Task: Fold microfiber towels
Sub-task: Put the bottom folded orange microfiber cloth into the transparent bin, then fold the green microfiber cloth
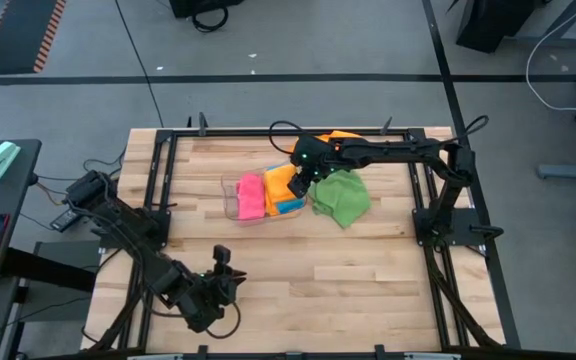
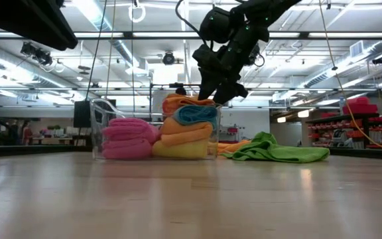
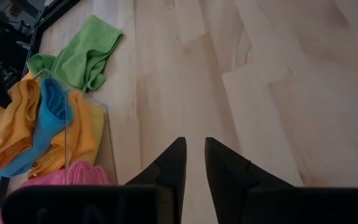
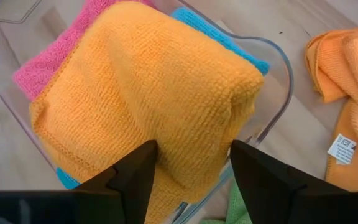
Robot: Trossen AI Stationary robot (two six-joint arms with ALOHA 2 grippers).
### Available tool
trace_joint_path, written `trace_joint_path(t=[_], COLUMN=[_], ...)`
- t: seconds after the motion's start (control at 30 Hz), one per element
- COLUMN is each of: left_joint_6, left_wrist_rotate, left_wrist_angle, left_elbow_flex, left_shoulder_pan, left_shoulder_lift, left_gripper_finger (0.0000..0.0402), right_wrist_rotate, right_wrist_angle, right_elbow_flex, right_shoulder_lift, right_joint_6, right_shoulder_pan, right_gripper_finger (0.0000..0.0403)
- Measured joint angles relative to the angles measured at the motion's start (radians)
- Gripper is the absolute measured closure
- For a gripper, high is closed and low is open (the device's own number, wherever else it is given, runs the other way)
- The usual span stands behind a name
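A clear bin [image 1: 230, 190] stands mid-table with folded towels in it: a pink one [image 2: 128, 138], a yellow one [image 2: 181, 149], a blue one [image 2: 194, 114] and a folded orange one [image 4: 154, 93] on top. My right gripper [image 4: 192, 155] hangs open over the bin, slanting down. Its fingers stand on either side of the orange towel's near corner. A crumpled green towel [image 1: 343, 197] lies on the table right of the bin. Another orange towel [image 4: 353, 93] lies behind it. My left gripper [image 3: 192, 146] waits near the front left, slightly open, holding nothing. My right gripper comes at the top orange towel's corner [image 4: 229, 118] slanting from above, one finger on each side. I cannot tell whether the fingers [image 4: 135, 174] touch the cloth. The towel rests on the stack in the bin.
Bare wood lies between the bin and my left gripper [image 1: 223, 262], and along the table's near half. A black frame [image 1: 158, 170] runs round the table's edges. The loose orange towel carries a white label [image 4: 342, 149].
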Motion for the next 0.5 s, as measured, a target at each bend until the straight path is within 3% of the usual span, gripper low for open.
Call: trace_joint_path(t=[0.5], left_joint_6=[0.0], left_wrist_rotate=[0.0], left_wrist_angle=[0.001], left_elbow_flex=[0.0], left_shoulder_pan=[-0.007], left_shoulder_lift=[0.0], left_gripper_finger=[0.0335], right_wrist_rotate=[0.0], right_wrist_angle=[-0.14], right_elbow_flex=[0.086], right_shoulder_lift=[0.0], right_joint_6=[-0.019], right_shoulder_pan=[-0.001], right_gripper_finger=[0.0186])
